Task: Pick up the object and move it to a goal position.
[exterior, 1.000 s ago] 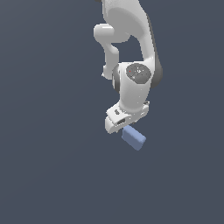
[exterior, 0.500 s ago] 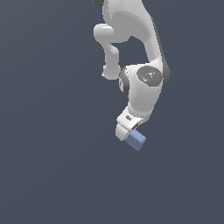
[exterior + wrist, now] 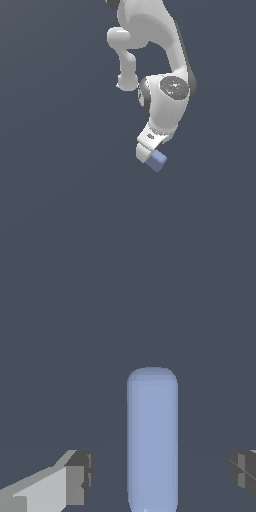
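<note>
The object (image 3: 158,161) is a small periwinkle-blue block with rounded edges, lying on the dark grey floor. In the exterior view my white gripper (image 3: 150,155) hangs right over it and hides part of it. In the wrist view the object (image 3: 152,441) stands long and narrow between my two fingers. One finger (image 3: 75,481) shows on one side and the other dark pad (image 3: 243,469) on the opposite side. My gripper (image 3: 161,474) is open, with a clear gap on each side of the block.
The white arm (image 3: 170,95) rises from the gripper toward the top of the exterior view. Plain dark grey floor (image 3: 60,190) surrounds the block on every side.
The hand has swung down and toward the exterior view's right until it sits over the block. The block has stayed where it was.
</note>
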Available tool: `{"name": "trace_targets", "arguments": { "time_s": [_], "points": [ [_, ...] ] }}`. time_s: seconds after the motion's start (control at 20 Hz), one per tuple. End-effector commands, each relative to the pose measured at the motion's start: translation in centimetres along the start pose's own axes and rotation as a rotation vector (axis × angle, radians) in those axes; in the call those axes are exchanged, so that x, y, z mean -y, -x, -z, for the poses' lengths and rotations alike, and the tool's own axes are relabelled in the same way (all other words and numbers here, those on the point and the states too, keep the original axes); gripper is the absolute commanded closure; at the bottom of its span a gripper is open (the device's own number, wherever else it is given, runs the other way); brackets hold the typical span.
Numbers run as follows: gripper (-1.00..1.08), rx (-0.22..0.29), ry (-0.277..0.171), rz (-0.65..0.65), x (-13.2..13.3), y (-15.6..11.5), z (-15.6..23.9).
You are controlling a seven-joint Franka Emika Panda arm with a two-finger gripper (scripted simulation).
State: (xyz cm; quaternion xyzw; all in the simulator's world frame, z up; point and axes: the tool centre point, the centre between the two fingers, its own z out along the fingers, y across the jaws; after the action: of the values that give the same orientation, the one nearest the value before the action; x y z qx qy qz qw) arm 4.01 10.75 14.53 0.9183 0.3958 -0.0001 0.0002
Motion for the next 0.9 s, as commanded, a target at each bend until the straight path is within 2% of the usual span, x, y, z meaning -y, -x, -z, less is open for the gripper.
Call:
{"name": "trace_targets", "arguments": {
  "time_s": [0.0,0.45,0.75,0.8,0.85],
  "points": [
    [-0.92,0.000,0.000,0.000,0.0,0.0,-0.3],
    [-0.92,0.000,0.000,0.005,0.1,0.1,-4.4],
    [-0.92,0.000,0.000,0.005,0.0,0.0,-5.0],
    [1.08,0.000,0.000,0.005,0.0,0.0,-5.0],
    [1.08,0.000,0.000,0.005,0.0,0.0,-5.0]
  ]
}}
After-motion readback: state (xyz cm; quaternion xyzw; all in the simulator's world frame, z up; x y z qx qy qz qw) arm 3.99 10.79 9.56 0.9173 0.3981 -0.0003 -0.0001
